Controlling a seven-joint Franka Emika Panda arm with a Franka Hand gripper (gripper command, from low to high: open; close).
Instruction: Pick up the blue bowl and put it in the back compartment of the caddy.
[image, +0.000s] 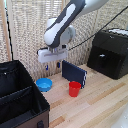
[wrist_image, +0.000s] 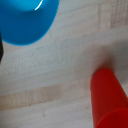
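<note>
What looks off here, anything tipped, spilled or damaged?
Nothing stands out. The blue bowl and red cup sit upright on the table, no spill. The dark-blue box stands on edge. The gripper hovers above, empty.

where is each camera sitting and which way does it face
Exterior view: off the arm, looking down across the light wooden table at the black soft-sided caddy; shows the white arm and gripper.
Wrist view: on the wrist, facing down at the tabletop; no fingers clearly visible.
Shared: the bright-blue round plastic bowl and red plastic cup.
</note>
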